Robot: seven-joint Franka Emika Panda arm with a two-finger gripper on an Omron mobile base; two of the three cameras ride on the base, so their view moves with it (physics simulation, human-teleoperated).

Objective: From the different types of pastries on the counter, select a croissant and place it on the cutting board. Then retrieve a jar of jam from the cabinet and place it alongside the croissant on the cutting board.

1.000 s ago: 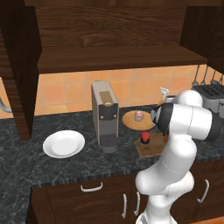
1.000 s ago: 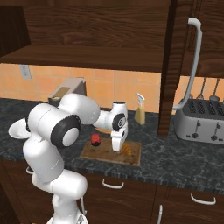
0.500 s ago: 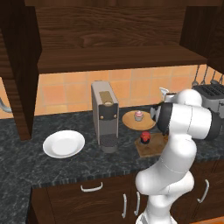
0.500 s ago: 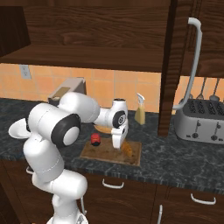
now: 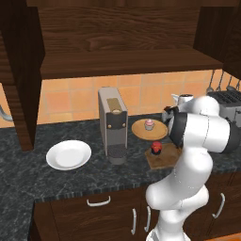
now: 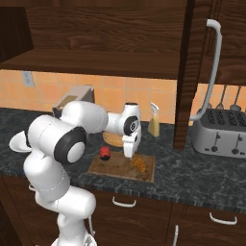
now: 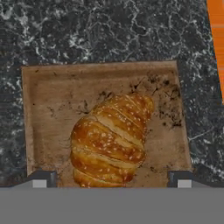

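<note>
Dark stone counter (image 6: 192,175) carries the cutting board (image 6: 113,167), croissant (image 6: 140,164) at its 3 o'clock, jar of jam (image 6: 104,153) at 10. Gripper (image 6: 129,153) hangs above, jaws spread, empty; best lift straight up, clear of both

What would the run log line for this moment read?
croissant: on cutting board | jar of jam: on board too | gripper: open above croissant
</note>
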